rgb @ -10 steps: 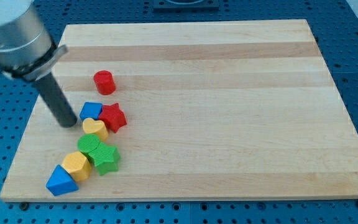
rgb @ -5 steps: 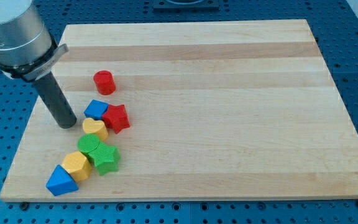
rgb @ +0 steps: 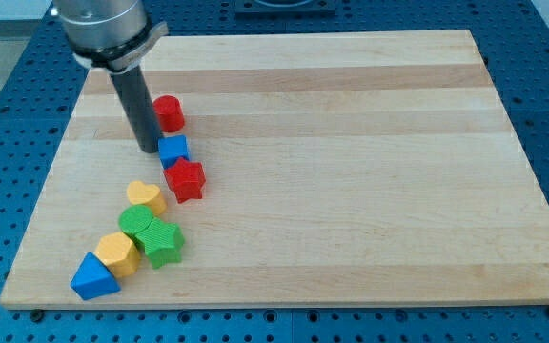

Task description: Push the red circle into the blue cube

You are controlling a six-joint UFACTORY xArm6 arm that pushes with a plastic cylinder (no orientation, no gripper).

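The red circle [rgb: 169,113] lies on the wooden board [rgb: 351,171] at the upper left. The blue cube [rgb: 173,150] sits just below it, a small gap apart. My tip [rgb: 151,150] rests on the board right at the blue cube's left side and just below-left of the red circle. The rod rises toward the view's top and partly covers the red circle's left edge.
A red star [rgb: 186,179] touches the blue cube from below. Lower left lie a yellow heart [rgb: 146,196], a green circle [rgb: 138,223], a green star [rgb: 163,241], a yellow hexagon [rgb: 117,252] and a blue triangle [rgb: 93,276].
My tip has moved up and right to the blue cube's left side. The blue cube has slid up and right, toward the red circle, off the yellow heart. The red star shifted slightly.
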